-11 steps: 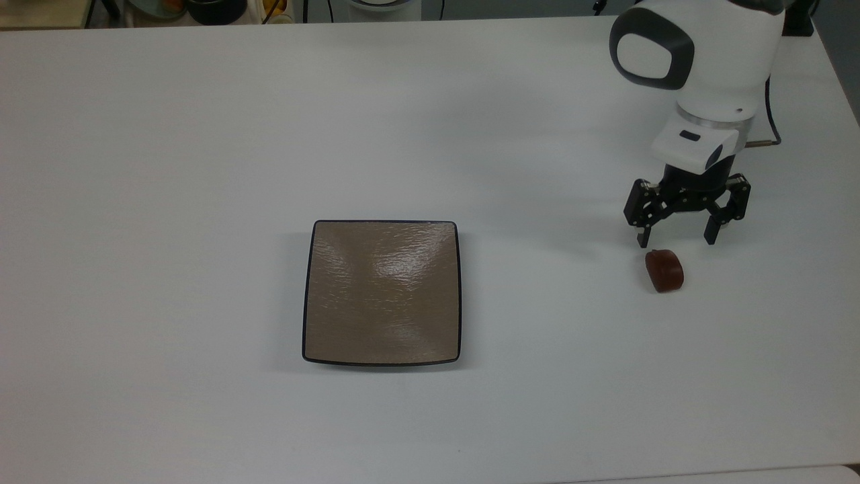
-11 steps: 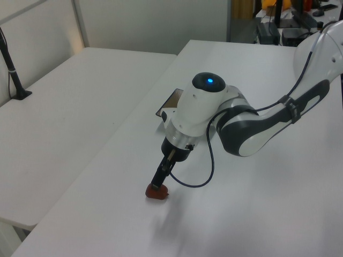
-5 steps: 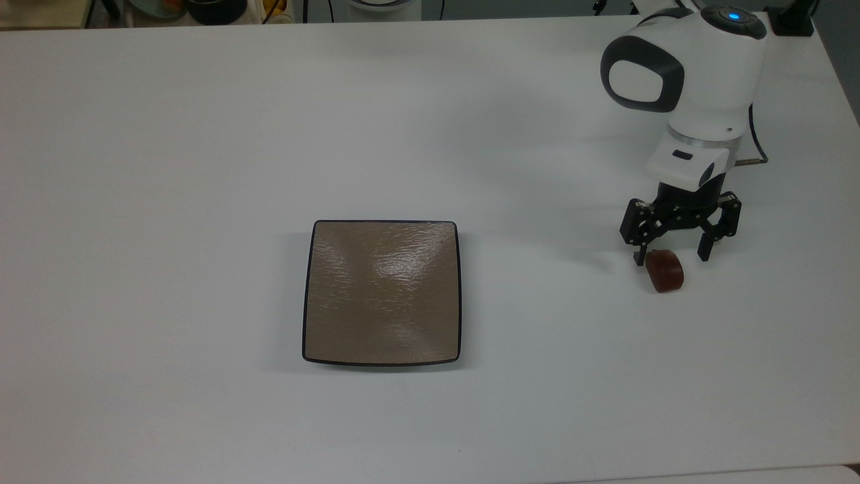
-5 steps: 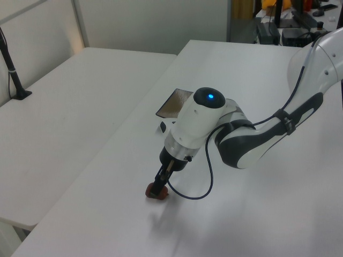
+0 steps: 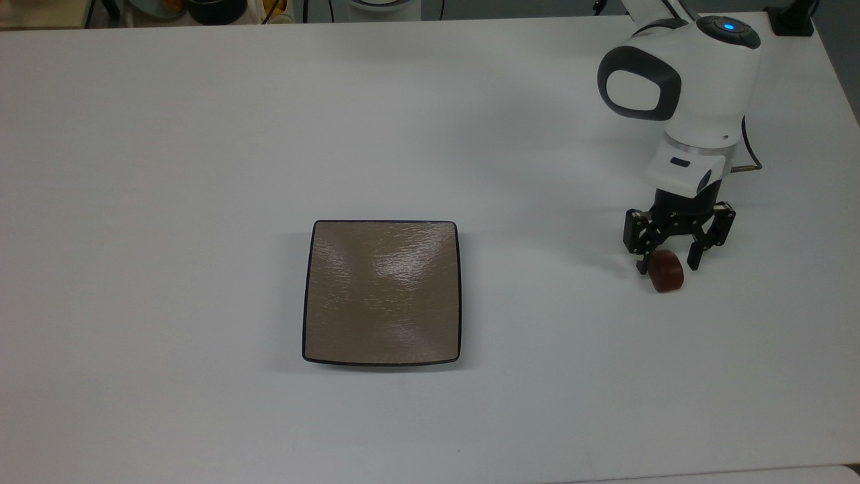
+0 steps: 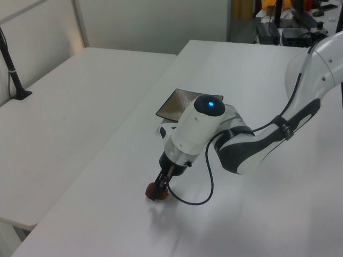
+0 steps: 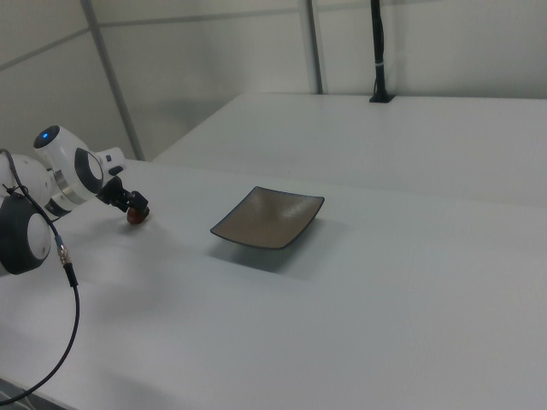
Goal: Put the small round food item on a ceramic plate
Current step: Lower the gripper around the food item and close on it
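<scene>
You are dealing with the small round food item (image 5: 666, 272), a glossy reddish-brown lump that is lying on the bare white table (image 5: 201, 134) at the top view's right, well apart from the ceramic plate (image 5: 381, 293). Judging by its size, it is going to be light, and its shiny rounded skin is probably going to be slippery, so a pinch high on the curve risks squirting it out; you are better off taking it across its middle, low down, with only modest squeeze in case it is soft. The gripper (image 5: 666, 265) is reaching down around it with its fingers (image 5: 693, 259) apart, one on each side of the lump, not clamped on it as far as the top view shows. In the left view the gripper (image 6: 158, 188) is sitting right at the lump (image 6: 155, 192). The plate is waiting empty near the table's middle, to the top view's left, its rippled tan glaze and shallow dish likely letting the lump slide or roll on landing.
</scene>
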Controlling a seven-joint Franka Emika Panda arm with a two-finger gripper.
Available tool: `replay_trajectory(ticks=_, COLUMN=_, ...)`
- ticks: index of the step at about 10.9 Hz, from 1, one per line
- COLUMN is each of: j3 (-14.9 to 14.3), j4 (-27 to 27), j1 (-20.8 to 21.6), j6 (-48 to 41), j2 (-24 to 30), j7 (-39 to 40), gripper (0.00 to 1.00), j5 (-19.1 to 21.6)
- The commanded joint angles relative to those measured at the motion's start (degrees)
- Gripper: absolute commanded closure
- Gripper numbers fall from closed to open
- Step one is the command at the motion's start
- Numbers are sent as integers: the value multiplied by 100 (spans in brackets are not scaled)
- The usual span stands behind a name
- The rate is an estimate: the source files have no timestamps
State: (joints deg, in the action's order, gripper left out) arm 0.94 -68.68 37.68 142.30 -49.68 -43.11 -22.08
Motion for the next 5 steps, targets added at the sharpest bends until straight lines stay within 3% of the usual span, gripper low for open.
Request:
replay_trajectory(ticks=1, j3=-67, j4=118, j1=38, j6=96, j2=-95, j7=-110, gripper=48, j5=-147)
replay_trajectory(ticks=4, j3=-59, j4=92, j1=11, j6=87, j2=-95, j7=-110, gripper=78, j5=-147)
replay_trajectory(ticks=5, j3=-59, j4=83, j1=-6, j6=79, j2=-95, j7=-110, gripper=79, j5=-147)
